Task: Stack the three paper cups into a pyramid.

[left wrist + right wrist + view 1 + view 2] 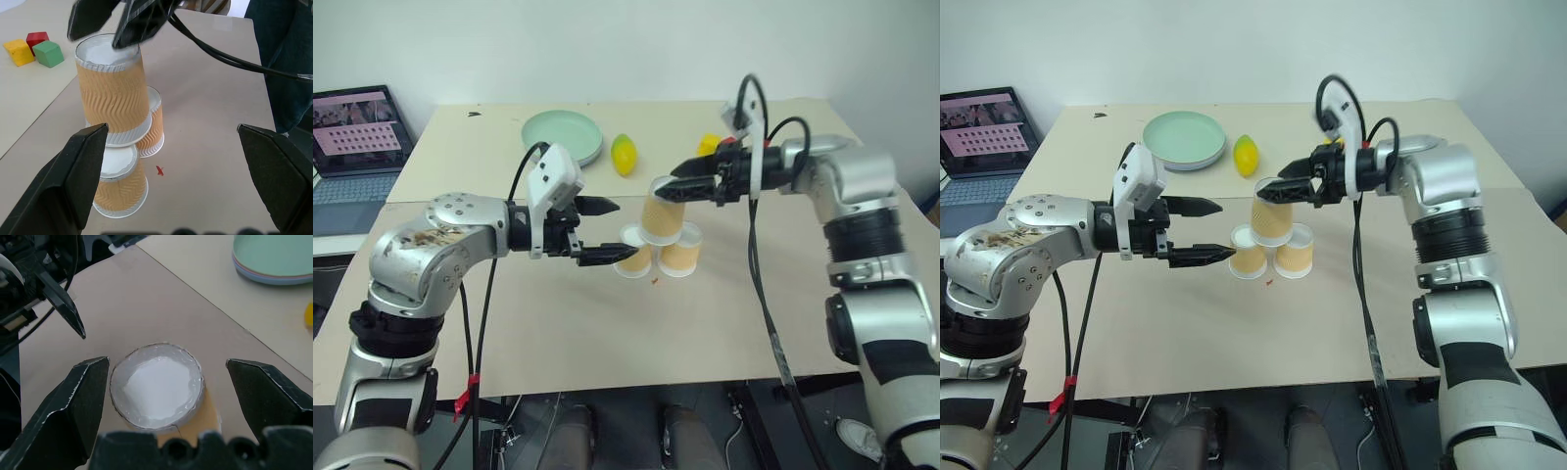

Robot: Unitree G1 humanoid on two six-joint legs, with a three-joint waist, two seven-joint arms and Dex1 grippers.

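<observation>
Right gripper (677, 185) reads spread in the head view, fingers apart just above the rim of the top cup (659, 217), not pinching it as far as I can see. That cup sits upside down on the two bottom cups (682, 250), also inverted and side by side on the brown sheet (558, 323) that covers the near half of the table (489, 122); so I see the pyramid standing. Left gripper (607, 231) is spread too, pointing in from the left, lower finger tip at the left bottom cup, and I can't tell if it touches. Green plate (563, 137) and a yellow-green lemon-like thing (625, 154) sit behind the stack, laptop (357, 147) off to the far left. Left wrist view: both fingers (63, 191) wide apart with the stack between them, top cup tilted a bit, resting across the pair below; right gripper's black tips hang over its upturned base. Small red mark (159, 170) on the sheet beside the stack; yellow, red and green blocks (33, 48) well apart from it on the bare tabletop; a person's dark clothing at the edge. Right wrist view: fingers (73, 401) spread either side of the top cup's white base, gaps visible on both sides, left gripper tip beyond it, plate in the corner.
</observation>
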